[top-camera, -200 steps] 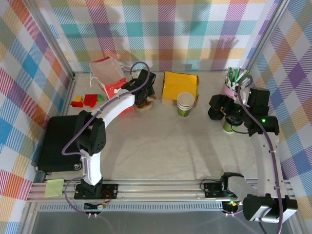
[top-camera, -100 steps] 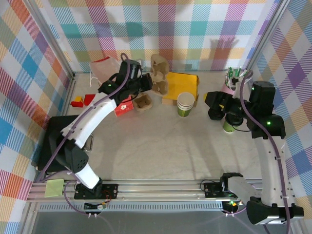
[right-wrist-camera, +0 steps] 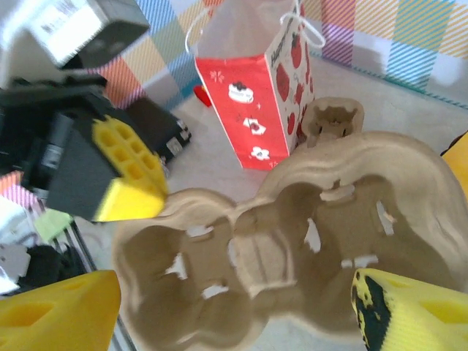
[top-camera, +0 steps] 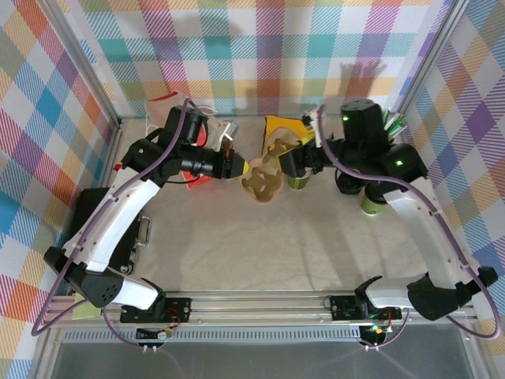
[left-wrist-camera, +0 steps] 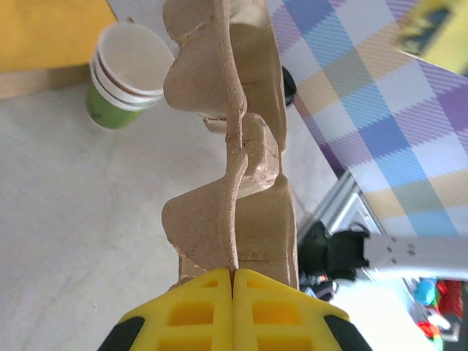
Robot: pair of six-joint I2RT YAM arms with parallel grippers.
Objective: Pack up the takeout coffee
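Standing on the table (top-camera: 260, 237) at the right side, the takeout coffee (top-camera: 371, 205) had not yet been packed: its green body showed just beside and partly under the right arm, its lid was mostly hidden by that arm, and nothing gripped it. The packing seemed to be at an early stage, with the holder only being readied and the cup yet to be set into anything. Out from the cup, toward the middle of the table, the pulp cup carrier (top-camera: 263, 175) appeared to hang above the surface, its wells empty and turned toward the right wrist camera. The left gripper (top-camera: 235, 166) was clamped tight on one edge of the carrier, its yellow fingers (left-wrist-camera: 197, 318) pressed together around the thin cardboard rim, with the left arm stretched forward and bent across toward the centre. The right gripper (top-camera: 290, 162) faced the carrier's opposite end with its jaws spread wide, holding nothing, while the right arm reached in over the stack of cups (left-wrist-camera: 121, 80). Farther back, the red paper bag (right-wrist-camera: 263, 95) stood upright and open at the top, with nothing seen inside it, and the yellow box (top-camera: 284, 126) lay by the rear wall.
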